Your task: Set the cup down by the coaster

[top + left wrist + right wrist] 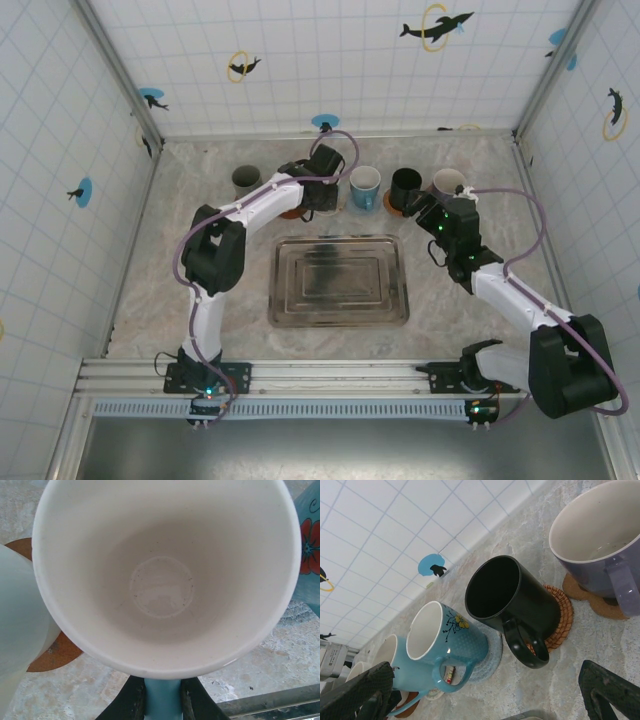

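Observation:
My left gripper (162, 696) is shut on the light blue handle of the cup (162, 575), whose white inside faces the left wrist camera. A brown coaster (50, 655) shows under the cup's left side. In the top view the left gripper (318, 195) covers the cup at the back of the table, over a pale coaster (291, 212). In the right wrist view the held cup (405, 672) is at the far left. My right gripper (432, 218) is open and holds nothing, its fingertips (362, 692) wide apart in front of the mugs.
A row of mugs lines the back: a grey-green cup (246, 180), a blue flowered mug (445, 635) on a blue coaster, a black mug (512, 600) on a woven coaster and a lavender mug (592, 540) on cork. A metal tray (340, 285) lies mid-table.

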You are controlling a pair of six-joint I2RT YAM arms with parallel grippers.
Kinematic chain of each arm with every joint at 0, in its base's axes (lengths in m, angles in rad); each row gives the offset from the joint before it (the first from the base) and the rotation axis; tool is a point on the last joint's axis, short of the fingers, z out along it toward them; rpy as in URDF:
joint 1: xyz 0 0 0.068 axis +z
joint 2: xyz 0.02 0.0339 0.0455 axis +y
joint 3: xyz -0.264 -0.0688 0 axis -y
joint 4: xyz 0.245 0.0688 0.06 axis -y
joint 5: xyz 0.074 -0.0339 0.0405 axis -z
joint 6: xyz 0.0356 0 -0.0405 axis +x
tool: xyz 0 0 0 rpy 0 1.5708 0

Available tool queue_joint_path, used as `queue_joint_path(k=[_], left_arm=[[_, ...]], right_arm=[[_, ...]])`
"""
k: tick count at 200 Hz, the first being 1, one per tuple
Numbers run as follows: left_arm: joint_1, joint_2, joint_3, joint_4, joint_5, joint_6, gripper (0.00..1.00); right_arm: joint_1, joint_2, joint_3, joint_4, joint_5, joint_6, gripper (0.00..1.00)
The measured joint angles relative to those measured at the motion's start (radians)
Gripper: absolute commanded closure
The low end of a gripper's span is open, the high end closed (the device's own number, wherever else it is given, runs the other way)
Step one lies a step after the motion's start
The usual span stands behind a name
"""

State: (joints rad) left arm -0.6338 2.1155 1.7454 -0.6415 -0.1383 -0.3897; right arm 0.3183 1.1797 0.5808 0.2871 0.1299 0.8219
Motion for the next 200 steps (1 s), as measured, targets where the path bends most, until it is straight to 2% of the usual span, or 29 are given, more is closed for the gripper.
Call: queue_joint_path(k=[129, 154, 200], left_arm=[[0.0, 0.006, 0.009, -0.01, 0.003, 0.001, 1.0], [0.0, 0.015, 0.022, -0.016, 0.003, 0.001, 0.91], [0.0, 0.018, 0.025, -0.021, 0.004, 0.001, 0.83]], right_arm=[[0.0, 0.0, 0.0, 0.0, -0.003, 0.0, 0.02], [0.0, 0.0, 0.0, 0.0, -0.004, -0.001, 0.02], [0.0, 0.002, 0.0, 0.0, -0.005, -0.001, 0.02]])
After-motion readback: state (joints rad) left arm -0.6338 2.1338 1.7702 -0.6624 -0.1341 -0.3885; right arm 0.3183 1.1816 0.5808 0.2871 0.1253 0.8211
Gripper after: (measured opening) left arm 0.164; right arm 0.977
